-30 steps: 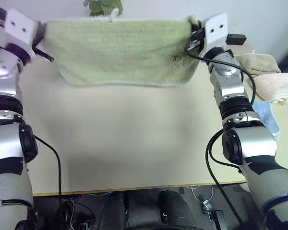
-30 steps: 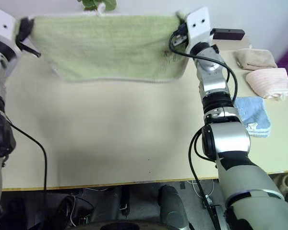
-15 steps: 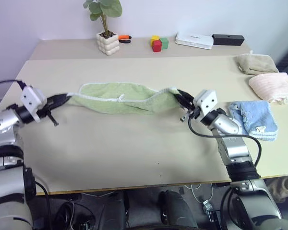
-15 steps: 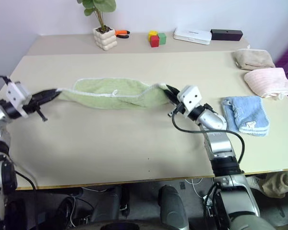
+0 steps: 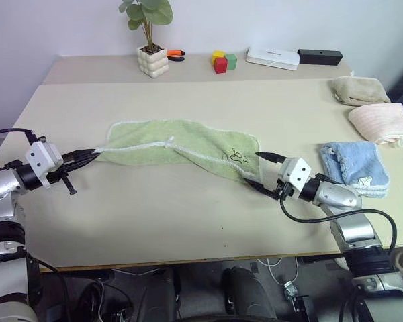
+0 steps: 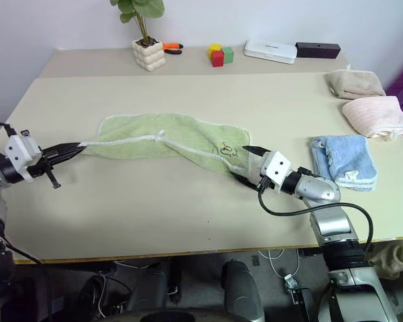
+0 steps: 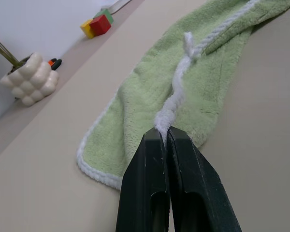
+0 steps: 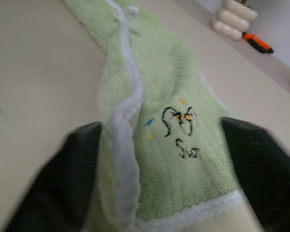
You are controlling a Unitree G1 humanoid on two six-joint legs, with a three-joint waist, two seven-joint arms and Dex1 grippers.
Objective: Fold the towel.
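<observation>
So the towel point(image 5: 181, 144) is lying folded over on the desk point(image 5: 188, 208) roughly mid-surface, whitish edging running along it and the little dark embroidered mark up near its 3 o'clock end. The left gripper point(image 5: 87, 156) sits at the towel's 9 o'clock end with its jaws clenched on the edging point(image 7: 176, 96), while the right gripper point(image 5: 263, 170) at the 4 o'clock corner has its jaws spread wide, straddling that end with nothing pinched. Further out at 3 o'clock there's a light blue towel point(image 5: 356, 168), and a potted plant point(image 5: 150, 40) at 12.
</observation>
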